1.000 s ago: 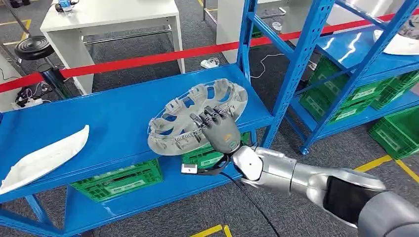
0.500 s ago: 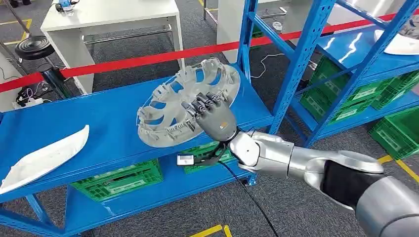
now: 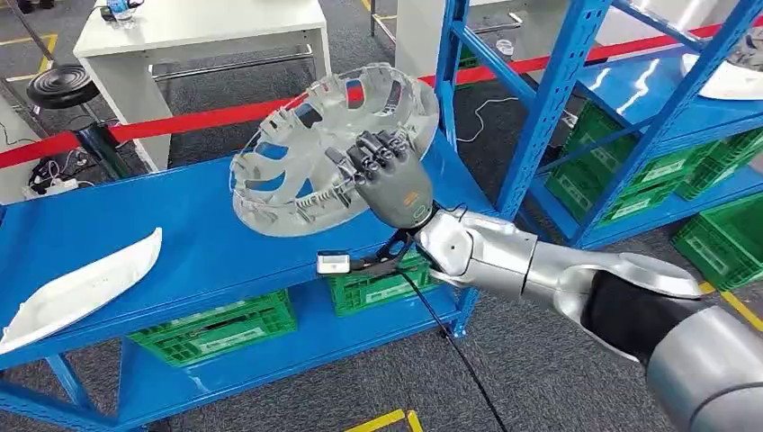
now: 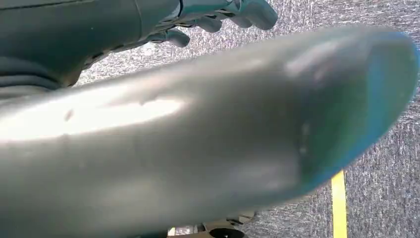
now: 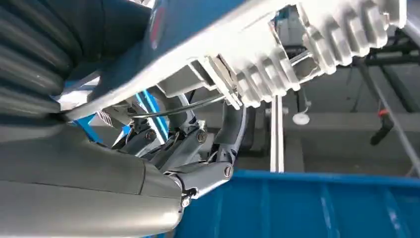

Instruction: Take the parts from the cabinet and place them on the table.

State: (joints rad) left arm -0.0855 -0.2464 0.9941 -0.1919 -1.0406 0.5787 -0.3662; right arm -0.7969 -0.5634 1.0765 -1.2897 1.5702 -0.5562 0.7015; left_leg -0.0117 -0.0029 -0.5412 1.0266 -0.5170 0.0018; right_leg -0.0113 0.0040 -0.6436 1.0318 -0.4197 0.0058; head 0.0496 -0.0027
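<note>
My right hand (image 3: 391, 180) grips a grey spoked wheel cover (image 3: 297, 144) by its near rim and holds it tilted in the air above the blue cabinet shelf (image 3: 180, 234). In the right wrist view the cover's ribbed rim (image 5: 317, 34) lies over my fingers (image 5: 198, 144), with the blue shelf (image 5: 307, 208) beneath it. A long white curved part (image 3: 81, 288) lies on the shelf's left end. My left hand (image 4: 218, 15) hangs over the grey carpet, its fingers loosely apart with nothing in them.
Blue rack uprights (image 3: 549, 108) stand close on the right of the lifted cover. Green crates (image 3: 216, 328) fill the lower shelf. A red barrier tape (image 3: 225, 112) runs behind the cabinet, with a white table (image 3: 198, 27) beyond it. A cable dangles under my right wrist.
My right hand has lifted the wheel cover off the shelf, carrying it up and to the left while tilting it more upright. The white part has not moved.
</note>
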